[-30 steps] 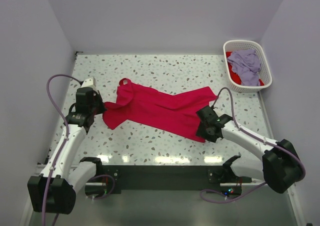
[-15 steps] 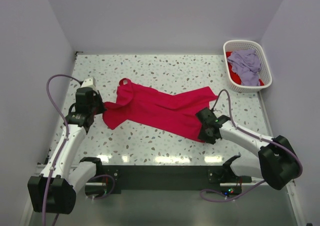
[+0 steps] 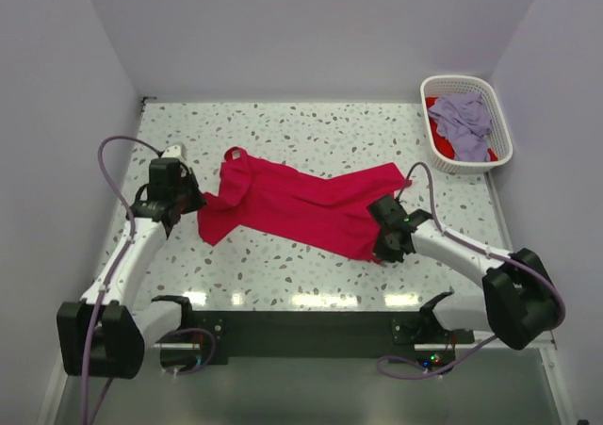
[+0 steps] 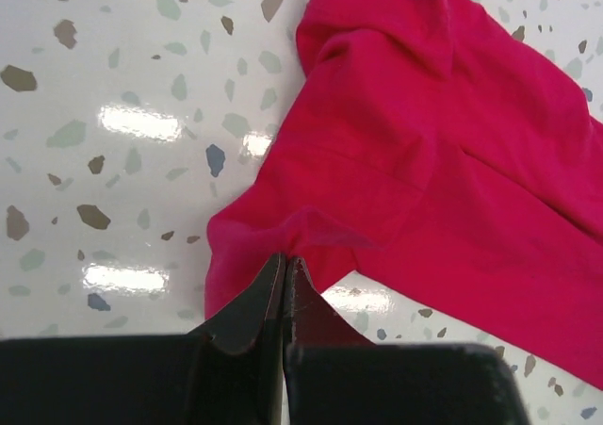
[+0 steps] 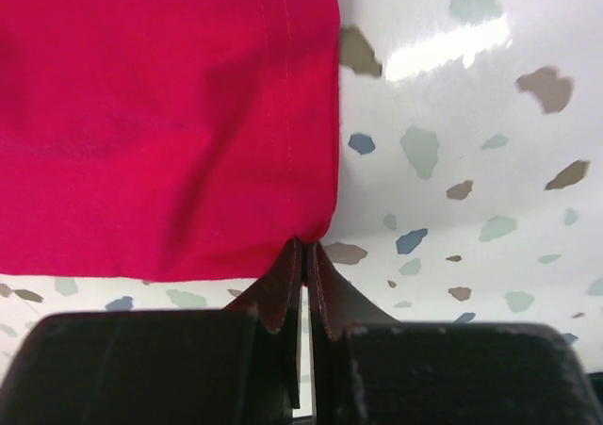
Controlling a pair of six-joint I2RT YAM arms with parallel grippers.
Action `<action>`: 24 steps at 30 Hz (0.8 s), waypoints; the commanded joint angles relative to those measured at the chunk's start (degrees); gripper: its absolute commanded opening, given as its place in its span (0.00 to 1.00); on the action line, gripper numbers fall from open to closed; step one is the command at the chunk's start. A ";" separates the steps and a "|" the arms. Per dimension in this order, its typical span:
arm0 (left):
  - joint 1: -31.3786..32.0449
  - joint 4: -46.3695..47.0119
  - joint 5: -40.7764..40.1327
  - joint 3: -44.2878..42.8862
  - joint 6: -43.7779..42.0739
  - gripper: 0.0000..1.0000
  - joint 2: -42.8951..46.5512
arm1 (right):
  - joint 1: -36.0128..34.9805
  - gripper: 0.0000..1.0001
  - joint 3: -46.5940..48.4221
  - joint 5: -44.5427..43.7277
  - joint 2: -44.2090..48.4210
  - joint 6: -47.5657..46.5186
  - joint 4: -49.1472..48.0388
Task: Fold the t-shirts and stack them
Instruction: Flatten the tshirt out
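Gripping stage, ahead of the first fold. Working on one crimson t-shirt [image 3: 301,208], laid slantwise across the middle of the speckled table [image 3: 283,274], rumpled and doubled over at its far left end, flatter toward the right.

Pinched by the left gripper [image 3: 195,208] at the near left edge, with jaws pressed together on a small pucker of cloth, plain from the left wrist view. Pinched also by the right gripper [image 3: 383,248] at the near right corner, jaws pressed together right at the corner tip. Cloth apparently nipped between them, though hard to tell how deep the bite goes.

Waiting in the white slotted basket [image 3: 460,169] at the far right corner, well apart from both arms: a lavender t-shirt [image 3: 462,114] heaped on top of more red cloth [image 3: 468,150]. Nothing folded or stacked by the look of it, so judged very early in the task.

Next, probably: raise both held points together and draw them gently apart to take out the slack, then lay the shirt flat and square before any fold. Calls for matched height and pace on both sides. Risks: losing the thin hold at the right corner, or trapping the bunched left end under the body of the shirt.
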State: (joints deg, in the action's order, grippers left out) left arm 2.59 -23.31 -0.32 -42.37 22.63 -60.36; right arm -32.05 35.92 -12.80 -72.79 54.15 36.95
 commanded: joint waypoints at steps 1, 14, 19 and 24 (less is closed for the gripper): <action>-1.53 2.31 5.23 -7.18 2.94 0.00 -7.56 | 3.83 0.00 9.84 -3.46 -1.29 -6.15 2.42; -10.93 -10.61 13.76 -69.58 10.50 0.00 -32.10 | 18.16 0.00 70.46 -0.39 -16.33 -27.15 8.14; -15.58 -10.35 14.99 -77.59 13.66 0.00 -25.70 | 18.87 0.00 81.49 0.23 -12.56 -33.13 9.45; -17.18 -11.58 11.84 -79.62 11.91 0.00 -14.80 | 18.87 0.00 81.68 -1.53 -2.37 -40.25 8.84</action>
State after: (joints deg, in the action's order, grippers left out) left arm -14.04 -34.04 12.56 -118.43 34.04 -82.24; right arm -13.43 116.16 -12.95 -82.91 20.88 44.84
